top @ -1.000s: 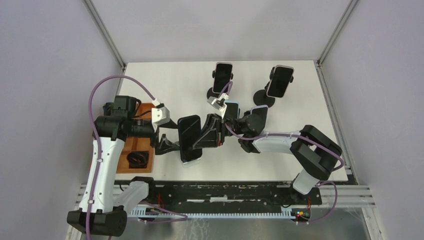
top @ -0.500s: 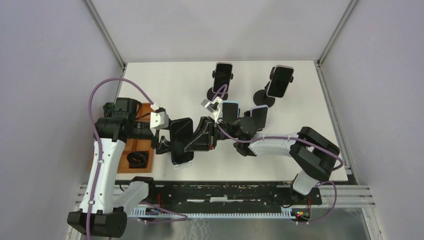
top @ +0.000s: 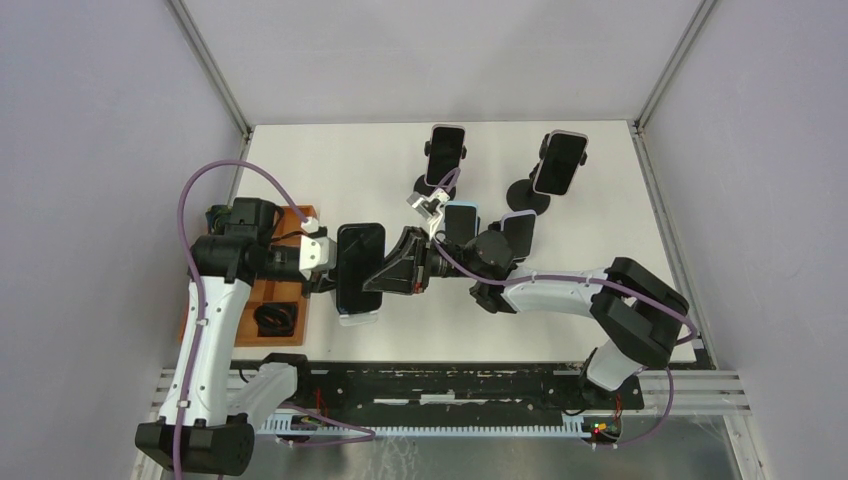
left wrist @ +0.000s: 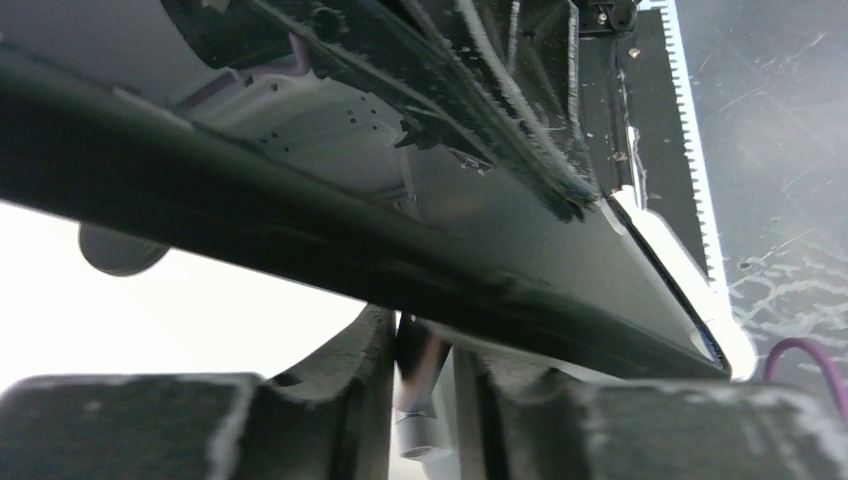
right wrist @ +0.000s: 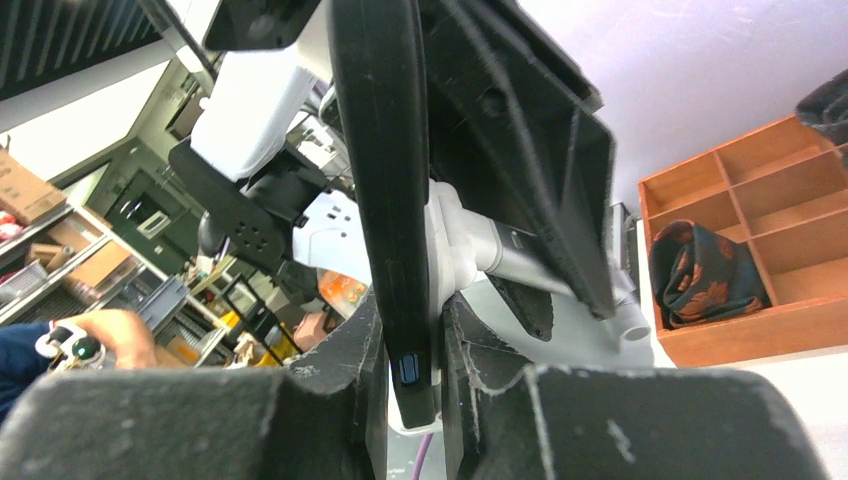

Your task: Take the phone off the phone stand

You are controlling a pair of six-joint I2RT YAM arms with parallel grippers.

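Two grips on one slim, glossy black phone (top: 360, 268): left gripper (left wrist: 425, 400) pinched narrow on one thin edge, right gripper (right wrist: 410, 395) clamping the rounded, buttoned edge.

Nothing legible is coming through in any of the three views right now. The black glossy slab phone (top: 360, 268) is showing the overhead camera a dark, blank screen. In the right wrist view its thin side edge (right wrist: 385, 200) is passing close to the lens with no lettering to make out. The brown cardboard boxes (right wrist: 28, 190) at the left edge of that view are coming through too blurred to read any marking.
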